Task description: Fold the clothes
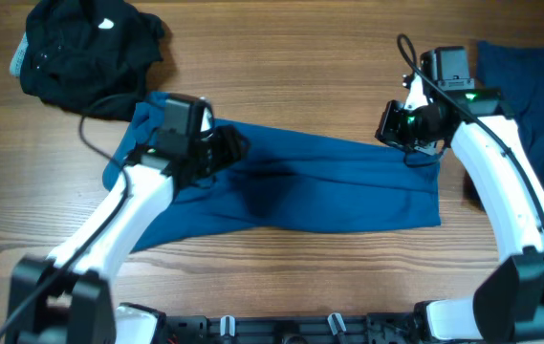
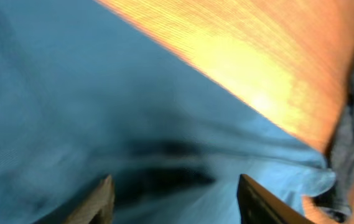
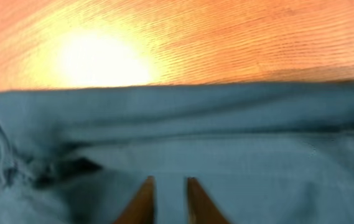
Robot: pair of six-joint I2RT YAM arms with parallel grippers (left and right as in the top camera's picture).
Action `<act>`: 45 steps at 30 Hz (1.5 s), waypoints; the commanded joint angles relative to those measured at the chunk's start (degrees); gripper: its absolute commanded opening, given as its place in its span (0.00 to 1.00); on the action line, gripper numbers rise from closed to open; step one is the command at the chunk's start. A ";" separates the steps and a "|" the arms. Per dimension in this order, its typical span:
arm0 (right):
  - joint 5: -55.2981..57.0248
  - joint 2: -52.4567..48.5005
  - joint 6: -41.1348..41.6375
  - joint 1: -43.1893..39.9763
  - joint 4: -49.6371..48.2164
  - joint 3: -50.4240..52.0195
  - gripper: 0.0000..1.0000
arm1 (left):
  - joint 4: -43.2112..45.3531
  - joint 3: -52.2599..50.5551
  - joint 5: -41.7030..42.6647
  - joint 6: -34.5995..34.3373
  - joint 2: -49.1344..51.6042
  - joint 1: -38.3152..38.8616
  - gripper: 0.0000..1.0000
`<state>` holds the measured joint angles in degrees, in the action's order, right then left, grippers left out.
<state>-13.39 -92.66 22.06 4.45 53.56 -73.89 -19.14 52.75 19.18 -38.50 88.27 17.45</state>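
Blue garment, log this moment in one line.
blue garment spread out | left pincer open over it | right pincer narrow, grip unclear

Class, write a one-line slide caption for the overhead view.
Left gripper and right gripper over a blue garment spread on the wooden table; black clothing lies beside it.

No legible text here.
You are looking at no words, numbers or brands that can be read; a small white mark [image 1: 107, 26] is showing on the black garment [image 1: 80, 53], too small to make out.

Left jaws spread wide, right jaws nearly closed
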 commanded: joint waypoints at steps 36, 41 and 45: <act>12.22 -10.93 4.39 -15.34 9.90 1.36 0.21 | 18.34 -0.63 -3.87 -5.25 21.66 8.22 0.90; 12.11 -8.57 -3.54 -16.44 11.23 1.36 1.00 | 18.34 -0.63 -4.81 -5.25 21.66 8.22 0.92; 11.50 -8.72 -8.72 -17.75 10.51 1.38 1.00 | 18.25 -0.63 -5.14 -5.22 21.68 8.22 0.94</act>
<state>-2.28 -102.37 20.47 -11.99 64.69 -72.49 0.62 53.98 21.26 -44.07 106.48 26.09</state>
